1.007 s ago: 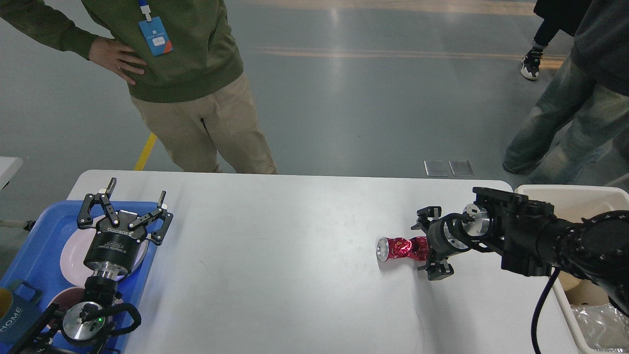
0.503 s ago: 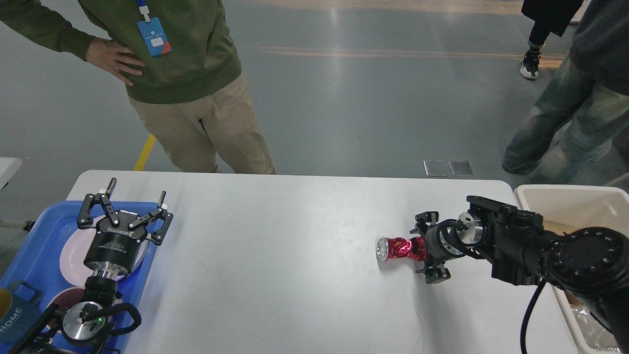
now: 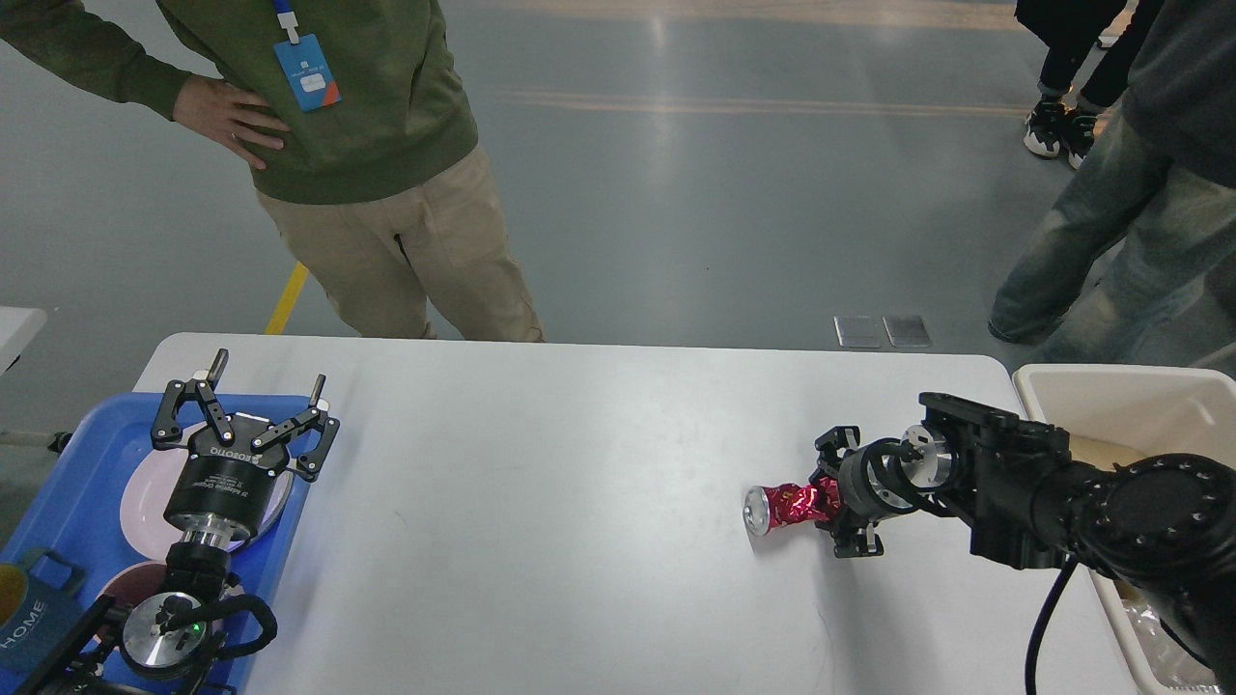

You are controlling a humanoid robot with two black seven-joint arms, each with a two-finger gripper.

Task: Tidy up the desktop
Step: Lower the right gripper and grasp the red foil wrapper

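The white desktop (image 3: 579,463) fills the lower part of the head view. A crushed red can (image 3: 787,506) lies on its side on the desktop's right part, silver end facing left. My right gripper (image 3: 828,500) reaches in from the right, and its fingers are closed around the can's right end. My left gripper (image 3: 267,378) is open and empty, pointing away from me above the blue tray (image 3: 87,444) at the left edge.
The blue tray holds white plates (image 3: 135,502) and a dark bowl. A beige bin (image 3: 1120,396) stands off the desktop's right edge. One person stands at the far edge on the left (image 3: 386,193), and others stand at the right (image 3: 1110,222).
My right gripper has narrowed onto the can's right end and shifted slightly toward me. The can has tilted and moved with it. The left arm has not moved.
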